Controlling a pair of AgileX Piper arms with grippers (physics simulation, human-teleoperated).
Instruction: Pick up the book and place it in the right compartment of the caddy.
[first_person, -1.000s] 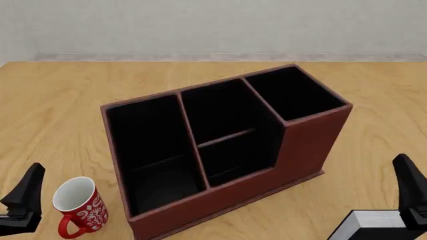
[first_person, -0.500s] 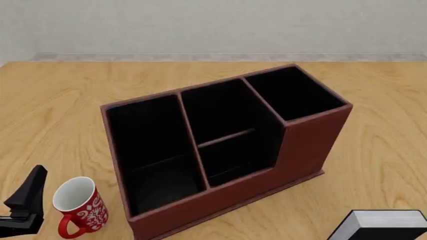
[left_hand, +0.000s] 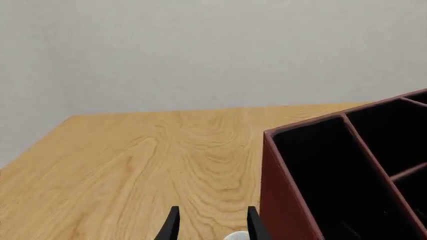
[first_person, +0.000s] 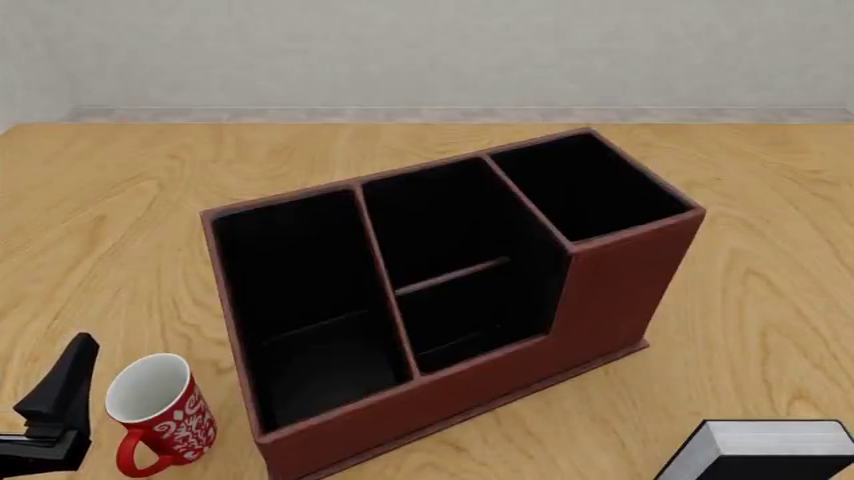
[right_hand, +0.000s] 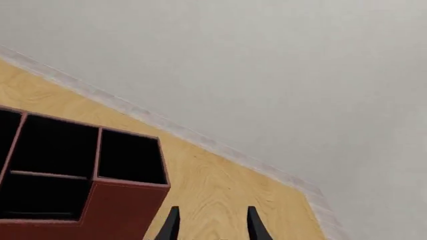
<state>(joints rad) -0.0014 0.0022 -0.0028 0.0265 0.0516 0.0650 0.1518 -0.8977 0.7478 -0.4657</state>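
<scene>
The book lies at the near right edge of the table in the front view, cut off by the frame's bottom: a thick black hardcover with a broad white band and a black border showing on its top. It sits well apart from the caddy, in front of and to the right of the right compartment, which is black inside with full-height reddish-brown walls.

Only the front view shows the book; neither wrist view catches it. The front view also shows a red mug with white lettering and a white interior just beside the caddy's near left corner, and the left gripper as a dark shape close to the mug's left. The left wrist view shows the left gripper's two black fingertips parted with wood between them, holding nothing. The right wrist view shows the right gripper likewise spread and empty, looking toward the caddy and the wall; the front view does not show it
</scene>
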